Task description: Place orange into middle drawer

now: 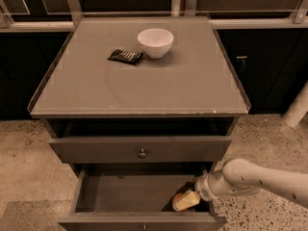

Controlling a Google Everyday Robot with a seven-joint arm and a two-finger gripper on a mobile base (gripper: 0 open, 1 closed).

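One small, round, smooth-skinned orange [177, 199] and a pale yellow, flat-faced block are the whole load. They sit low inside the open middle drawer [125, 192], the wide, shallow grey tray pulled out below the bench's front edge, toward the bench's front right corner. The fruit looks light and firm with a slight give, so I judge a moderate squeeze to be safe. The real trouble is its round shape and waxy skin, which could let it roll or squirt out sideways. The best hold is across its widest part, with the pressure passing through the centre rather than near the top or bottom. On the flat drawer floor it may roll when freed, so it should be let go low, with its weight already on the floor.

The robot's pale, tube-shaped arm reaches in from the right. Its end effector [188, 199] is down inside the drawer, right against the orange on the fruit's right side. I cannot tell whether it is clamped on the fruit or free of it, because the two overlap. Nor can I tell whether the orange rests on the drawer floor or hangs just above it.

The grey top drawer with a round metal knob [96, 150] sits between the bench top and the open drawer. On the flat grey bench [144, 90], near the back edge, stand a white ceramic bowl [155, 42] and, just to its left, a dark flat snack packet [125, 57], both well apart from the work.
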